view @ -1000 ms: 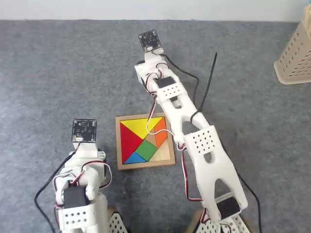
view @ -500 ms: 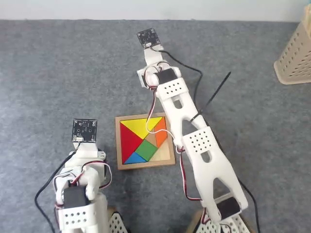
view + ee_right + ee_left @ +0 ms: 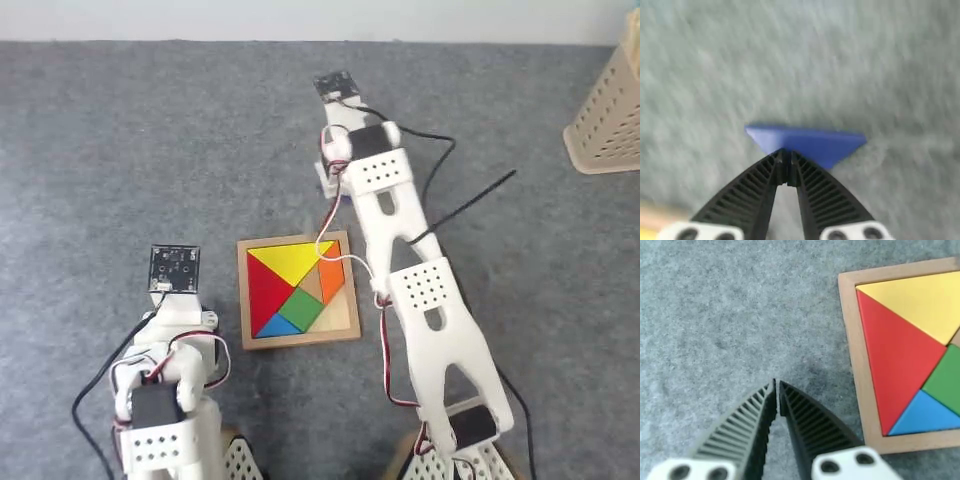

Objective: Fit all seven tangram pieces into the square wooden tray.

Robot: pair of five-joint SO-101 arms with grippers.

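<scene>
Square wooden tray point(image 3: 243, 296) at centre of high view, on grey carpet point(image 3: 120, 150). Yellow triangle point(image 3: 285, 262), red triangle point(image 3: 262, 290) and green square point(image 3: 300, 309) seated inside. Right gripper point(image 3: 786, 153) above tray in frame, jaws shut and empty over dark blue triangle point(image 3: 812, 143) on carpet. Left gripper point(image 3: 776, 385) lower left, jaws pressed together over carpet.

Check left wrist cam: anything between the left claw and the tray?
Nothing. In the left wrist view, bare grey carpet runs from the left claw to the tray frame.
</scene>
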